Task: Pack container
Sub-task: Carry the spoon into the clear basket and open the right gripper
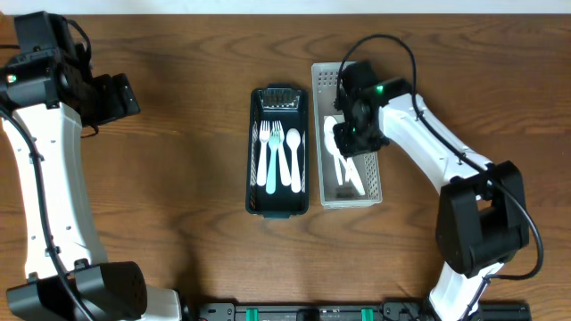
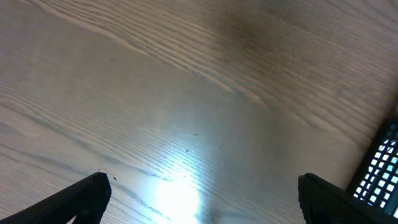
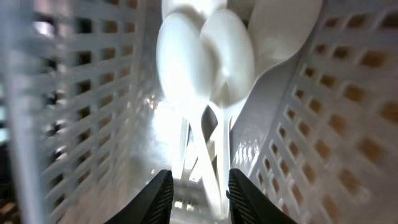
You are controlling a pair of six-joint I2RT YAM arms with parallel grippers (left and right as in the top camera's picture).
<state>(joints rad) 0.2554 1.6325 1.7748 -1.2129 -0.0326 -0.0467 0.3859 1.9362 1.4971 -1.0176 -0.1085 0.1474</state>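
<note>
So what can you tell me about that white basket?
The white basket is long, narrow and open-topped. It looks like plastic, and its walls are a grid of small rectangular holes. It lies flat on the table, close beside the dark tray. White spoons lie inside, and the right tool reaches down into it at their handles.

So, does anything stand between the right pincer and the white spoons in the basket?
Nothing visible does. The right pincer hangs inside the white basket, its jaws apart on either side of the spoon handles.
</note>
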